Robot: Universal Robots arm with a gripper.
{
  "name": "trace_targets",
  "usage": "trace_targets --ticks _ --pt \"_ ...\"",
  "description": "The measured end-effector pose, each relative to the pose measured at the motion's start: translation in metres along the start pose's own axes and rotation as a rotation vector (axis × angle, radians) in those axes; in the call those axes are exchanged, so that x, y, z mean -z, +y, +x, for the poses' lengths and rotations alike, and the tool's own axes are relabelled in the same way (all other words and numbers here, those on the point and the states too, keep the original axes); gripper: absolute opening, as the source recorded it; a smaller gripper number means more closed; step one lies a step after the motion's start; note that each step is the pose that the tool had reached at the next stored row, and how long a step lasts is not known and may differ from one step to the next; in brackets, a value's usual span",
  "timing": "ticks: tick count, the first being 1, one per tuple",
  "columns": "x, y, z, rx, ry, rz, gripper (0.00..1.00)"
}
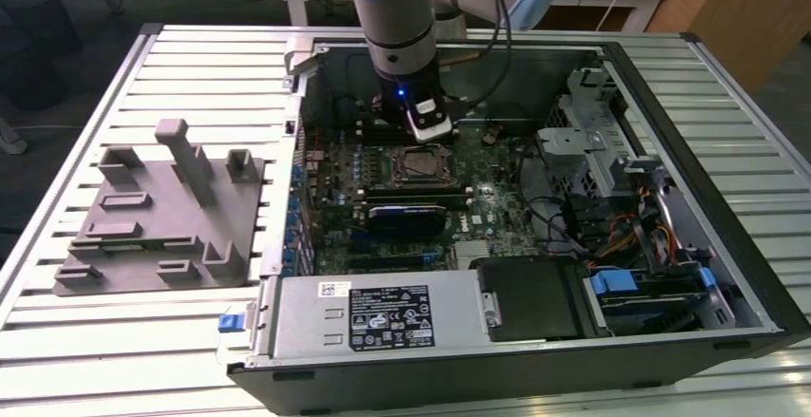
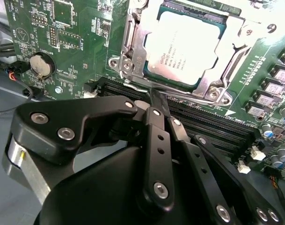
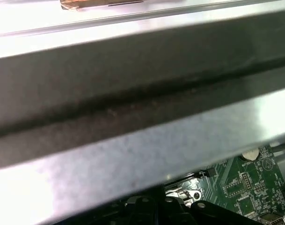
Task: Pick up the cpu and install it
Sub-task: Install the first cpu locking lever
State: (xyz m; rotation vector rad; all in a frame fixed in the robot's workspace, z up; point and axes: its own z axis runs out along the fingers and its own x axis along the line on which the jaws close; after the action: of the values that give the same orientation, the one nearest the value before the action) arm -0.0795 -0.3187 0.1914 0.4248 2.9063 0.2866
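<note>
While the cpu point(image 2: 186, 47) sits in its socket frame point(image 2: 128, 56), the gripper point(image 2: 156, 101) hangs beside it, closed and empty.

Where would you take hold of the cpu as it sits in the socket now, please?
Probably by two opposite edges, coming straight down from above. The cpu lies flat in the socket frame, whose metal plate covers its rim, so only the flat top shows and side access looks blocked. The gripper sits just beside the socket.
</note>
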Motion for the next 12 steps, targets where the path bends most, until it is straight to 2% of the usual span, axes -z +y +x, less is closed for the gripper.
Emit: trace_targets --ticks 8,9,12 --pt "0.0052 0.0012 -0.0008 0.000 -0.0021 -0.0010 0.11" --pt "0.0053 0.0011 -0.0007 0.001 -0.0068 -0.0022 0.11" --pt "0.0054 0.0011 -0.0005 0.005 -0.0285 -0.0093 0.11"
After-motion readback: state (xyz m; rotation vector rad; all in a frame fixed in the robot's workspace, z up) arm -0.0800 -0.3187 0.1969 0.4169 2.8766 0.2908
